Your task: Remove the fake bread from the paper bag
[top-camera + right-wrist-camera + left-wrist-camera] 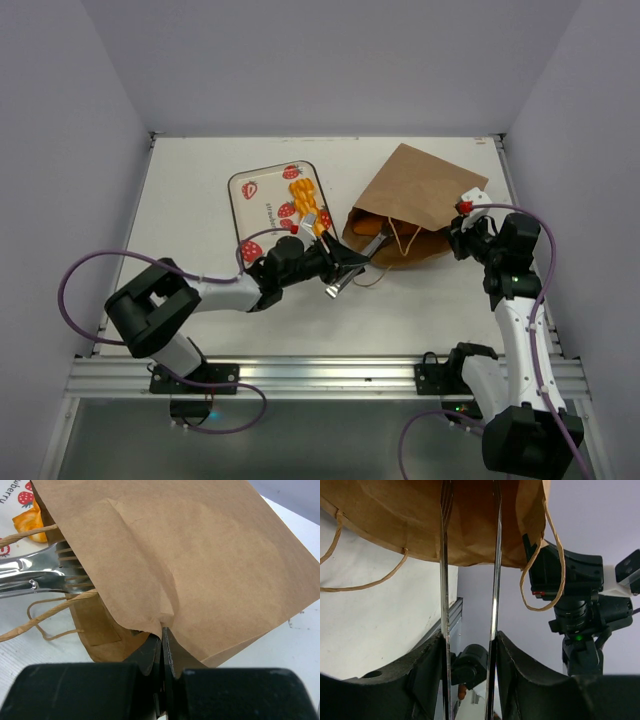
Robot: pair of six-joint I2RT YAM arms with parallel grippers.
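Nearest the arms' bases, the left gripper [469,642] is seen closed on a pair of silver tongs [443,580]. Both tong arms are clamped between its fingers [427,667] and stand narrowly apart. The tongs are pointed toward 2 o'clock, and their forked tips are placed just inside the mouth of the paper bag [425,195].

At 3 o'clock of the white table [420,300], the right gripper [162,640] is pinched tight on the bag's near edge, with a fold of brown paper caught between its jaws.

The bag is laid on its side at the middle right, with its mouth turned toward 8 o'clock. One thin twisted handle is draped loosely across the mouth, the other on the table.

A glossy orange-golden piece of fake bread [372,226] is seen in the shadowed mouth, just beyond the tong tips. Its shape cannot be told.

Farther off, at 10 o'clock from the bag, a white tray [255,215] printed with red strawberries is set. Shiny orange pieces [303,196] are laid along its right side.
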